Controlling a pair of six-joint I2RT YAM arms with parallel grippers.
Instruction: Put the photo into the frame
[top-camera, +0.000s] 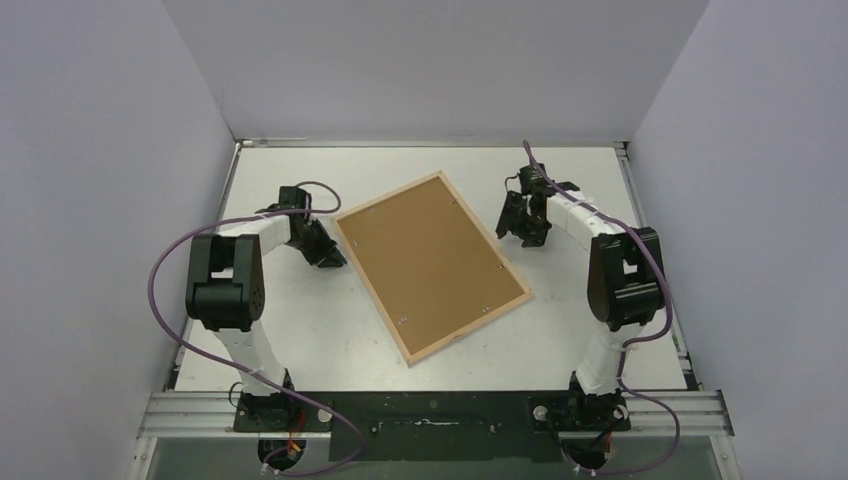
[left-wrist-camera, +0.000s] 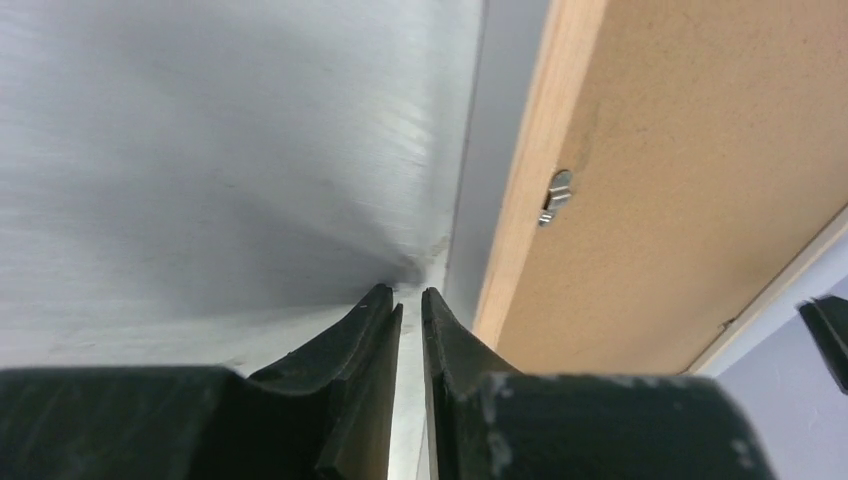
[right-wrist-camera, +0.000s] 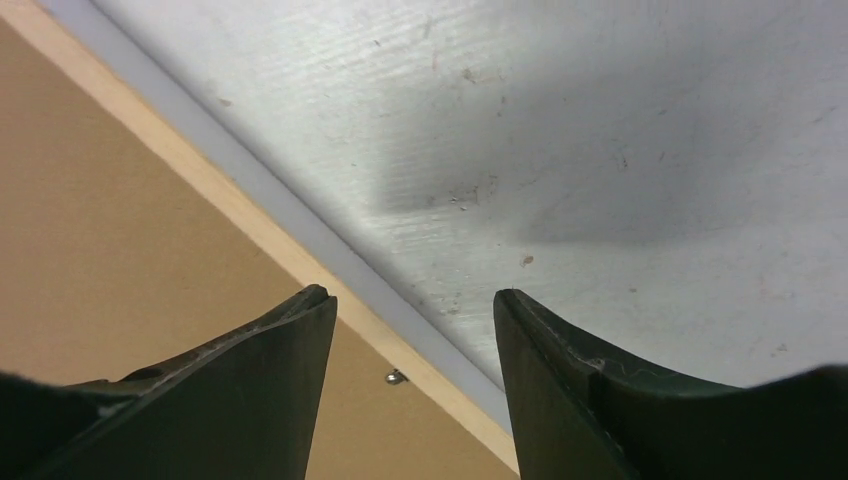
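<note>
Frame (top-camera: 471, 326) is lying back-up and skewed mid-table (top-camera: 300, 330), with the brown backing board (top-camera: 430, 262) sitting inside its pale wood rim and a small metal clip (left-wrist-camera: 556, 195) showing at the edge. Left claw (top-camera: 333, 260) is sitting low just beside the frame's left edge, fingers almost together, nothing between. Right claw (top-camera: 525, 238) is hovering at the right edge, fingers apart, gripping nothing.
</note>
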